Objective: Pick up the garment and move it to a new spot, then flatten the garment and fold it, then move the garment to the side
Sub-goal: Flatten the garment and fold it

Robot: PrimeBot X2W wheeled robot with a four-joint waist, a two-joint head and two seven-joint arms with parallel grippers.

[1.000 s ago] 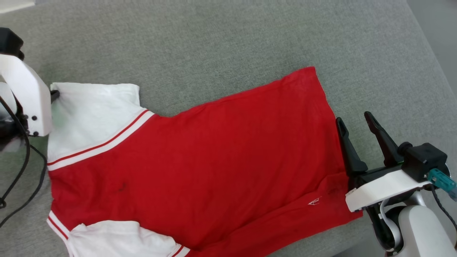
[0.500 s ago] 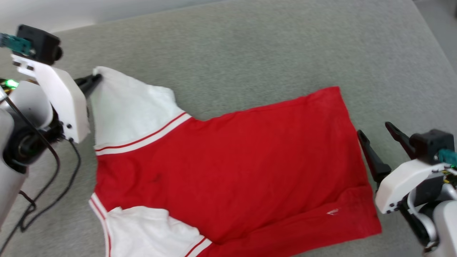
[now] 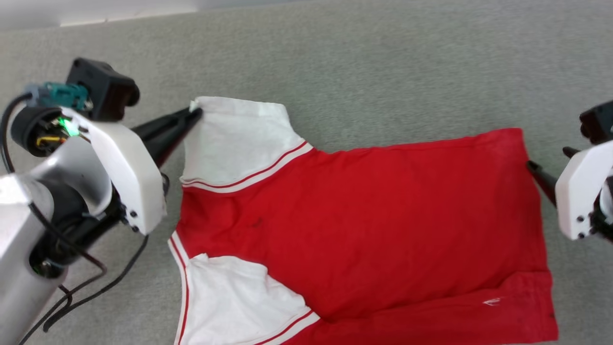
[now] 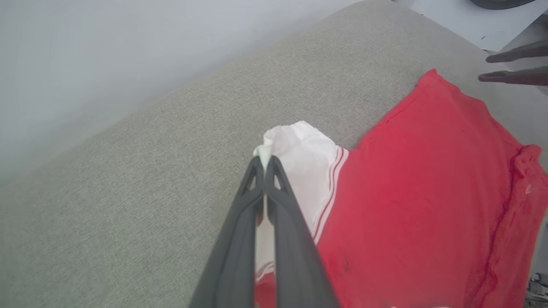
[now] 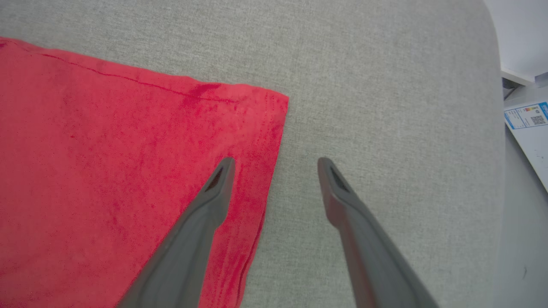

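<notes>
1. The left gripper [image 4: 264, 160] is pinched tight on the outer corner of the garment's upper sleeve [image 4: 299, 167]. A small fold of white cloth pokes out between its 2 fingertips.
2. In the head view the left gripper [image 3: 194, 115] reaches in from the left. The upper sleeve [image 3: 239, 143] is pulled out toward it.
3. The right gripper [image 5: 276, 164] is spread wide and holds nothing. 1 finger is over red cloth just inside the hem and the other is over bare grey upholstery [image 5: 385, 85]. Whether either touches down, I cannot tell.
4. In the head view the right gripper [image 3: 548, 160] sits at the hem's far corner.
5. The garment [image 3: 364, 215] lies spread on the grey upholstery [image 3: 383, 62], sleeves left, hem right.
6. The lower sleeve [image 3: 230, 297] lies flat at the near left.
</notes>
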